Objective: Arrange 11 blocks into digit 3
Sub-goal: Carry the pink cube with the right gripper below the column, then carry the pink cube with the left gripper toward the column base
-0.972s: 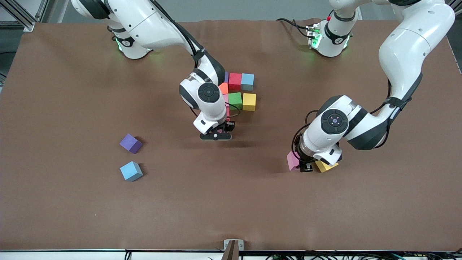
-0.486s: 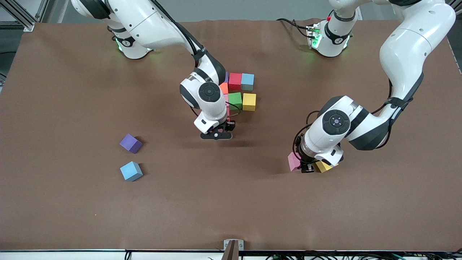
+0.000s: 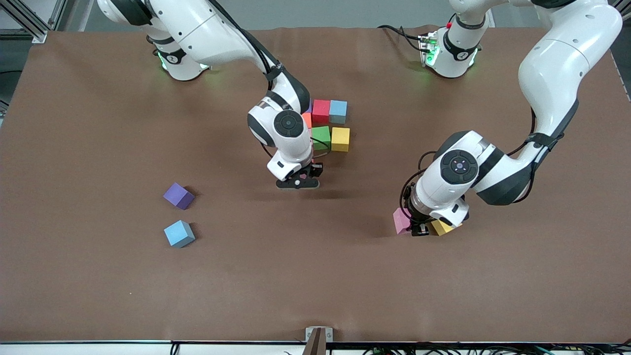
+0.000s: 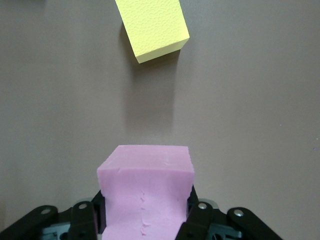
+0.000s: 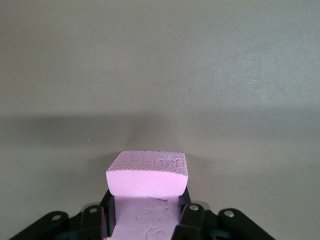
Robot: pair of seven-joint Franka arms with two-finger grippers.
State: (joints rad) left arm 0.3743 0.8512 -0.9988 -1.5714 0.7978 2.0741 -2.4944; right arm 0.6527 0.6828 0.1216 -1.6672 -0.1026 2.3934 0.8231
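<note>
A purple block (image 3: 178,195) and a light blue block (image 3: 179,233) lie loose toward my right arm's end of the table (image 3: 98,276), well apart from the rest, the blue one nearer the front camera. Next comes my right gripper (image 3: 297,183), hanging over bare table just in front of the cluster, its fingers (image 5: 192,216) pinching a pink block (image 5: 148,177). Beside my right wrist sits the started figure: an orange block (image 3: 307,120), a red block (image 3: 321,111) and another light blue block (image 3: 338,111) in one row, touching, with a green block (image 3: 321,136) and a yellow block (image 3: 340,139) in the row nearer the camera; my arm hides the rest. Toward my left arm's end, my left gripper (image 3: 418,228) is raised over the table, clamped on a second pink block (image 4: 145,192), and a second yellow block (image 4: 152,27) lies tilted just beside it on the table
</note>
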